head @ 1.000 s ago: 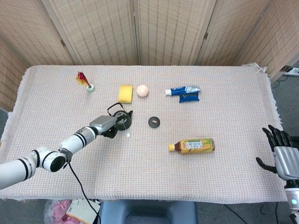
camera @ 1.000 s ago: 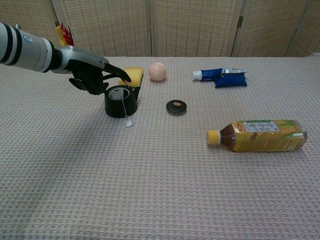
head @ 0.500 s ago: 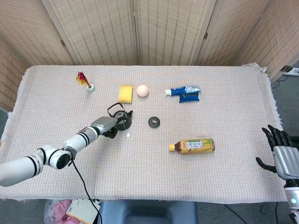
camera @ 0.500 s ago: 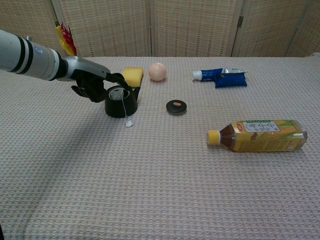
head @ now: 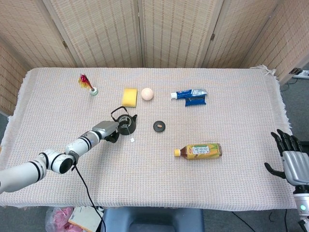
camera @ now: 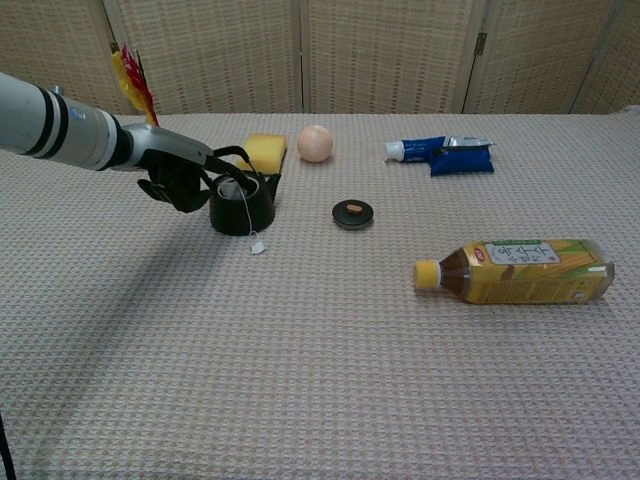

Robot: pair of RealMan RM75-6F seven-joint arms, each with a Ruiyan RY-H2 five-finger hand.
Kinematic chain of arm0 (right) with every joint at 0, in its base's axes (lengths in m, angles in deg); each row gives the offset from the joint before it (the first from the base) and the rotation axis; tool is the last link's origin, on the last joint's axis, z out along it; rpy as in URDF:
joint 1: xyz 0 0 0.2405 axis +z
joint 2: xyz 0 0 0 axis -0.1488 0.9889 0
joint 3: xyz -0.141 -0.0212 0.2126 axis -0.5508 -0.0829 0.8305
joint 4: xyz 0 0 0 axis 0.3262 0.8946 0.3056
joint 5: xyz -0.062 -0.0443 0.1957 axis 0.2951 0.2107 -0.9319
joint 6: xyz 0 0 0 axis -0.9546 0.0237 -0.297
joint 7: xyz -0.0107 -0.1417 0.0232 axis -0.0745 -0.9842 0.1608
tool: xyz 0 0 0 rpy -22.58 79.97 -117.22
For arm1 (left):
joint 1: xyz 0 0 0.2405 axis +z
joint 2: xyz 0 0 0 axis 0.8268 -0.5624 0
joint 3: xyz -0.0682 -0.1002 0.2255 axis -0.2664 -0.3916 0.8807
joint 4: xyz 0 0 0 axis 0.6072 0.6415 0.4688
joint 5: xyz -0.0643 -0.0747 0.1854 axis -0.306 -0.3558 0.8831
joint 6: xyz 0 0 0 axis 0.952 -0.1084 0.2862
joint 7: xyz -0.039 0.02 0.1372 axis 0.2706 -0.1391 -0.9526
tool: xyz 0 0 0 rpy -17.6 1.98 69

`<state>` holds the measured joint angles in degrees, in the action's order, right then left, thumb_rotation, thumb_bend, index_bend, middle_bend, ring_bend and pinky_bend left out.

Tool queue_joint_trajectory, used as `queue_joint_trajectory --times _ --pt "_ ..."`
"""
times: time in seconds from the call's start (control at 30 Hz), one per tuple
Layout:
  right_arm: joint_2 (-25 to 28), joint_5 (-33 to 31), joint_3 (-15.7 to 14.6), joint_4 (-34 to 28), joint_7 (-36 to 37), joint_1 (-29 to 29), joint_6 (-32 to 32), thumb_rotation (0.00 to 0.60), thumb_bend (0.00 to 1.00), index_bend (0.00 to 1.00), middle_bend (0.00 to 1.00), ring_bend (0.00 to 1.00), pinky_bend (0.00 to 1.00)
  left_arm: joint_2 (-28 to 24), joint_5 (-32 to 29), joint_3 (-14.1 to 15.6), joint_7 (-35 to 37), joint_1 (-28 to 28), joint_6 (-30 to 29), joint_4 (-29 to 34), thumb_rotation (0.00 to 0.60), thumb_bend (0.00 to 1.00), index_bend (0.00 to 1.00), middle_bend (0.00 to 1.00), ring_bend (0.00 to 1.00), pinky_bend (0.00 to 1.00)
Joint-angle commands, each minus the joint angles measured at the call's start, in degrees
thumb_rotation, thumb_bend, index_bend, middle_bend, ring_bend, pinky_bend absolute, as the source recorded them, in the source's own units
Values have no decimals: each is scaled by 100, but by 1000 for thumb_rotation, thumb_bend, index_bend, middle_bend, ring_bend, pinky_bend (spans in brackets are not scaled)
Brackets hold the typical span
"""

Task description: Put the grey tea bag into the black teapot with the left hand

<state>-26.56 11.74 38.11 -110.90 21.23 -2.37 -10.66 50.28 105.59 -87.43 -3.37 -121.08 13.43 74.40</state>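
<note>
Chest view has the left hand (camera: 180, 178) right up against the left side of the black teapot (camera: 242, 203), fingers reaching over the rim; can't tell if they're pinching anything or just resting there; the grey tea bag (camera: 236, 187) looks to be sitting inside the pot's open mouth, with its string running over the front wall and the little paper tag (camera: 257, 245) lying on the bench (camera: 320, 380) just in front, which is how you'd want it so the tag stays reachable; my guess is the drop is basically done and the hand only needs to clear off without snagging the string; lid (camera: 352, 211) sits off to the right, apart from the pot; head view shows the right hand (head: 291, 162) parked at the bench's near right corner, fingers spread, holding nothing, well out of the way
</note>
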Motion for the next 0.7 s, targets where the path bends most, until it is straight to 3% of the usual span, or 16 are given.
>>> queue_joint_trajectory --times 0.03,0.7 --pt "-3 -15 5 3 -8 6 12 600 178 0 0 0 0 13 48 -21 29 18 33 -51 600 819 0 1000 982 1000" --pt "-37 -99 13 -7 -131 40 77 600 179 0 0 0 0 141 385 -65 194 224 171 -426 600 819 0 1000 982 1000"
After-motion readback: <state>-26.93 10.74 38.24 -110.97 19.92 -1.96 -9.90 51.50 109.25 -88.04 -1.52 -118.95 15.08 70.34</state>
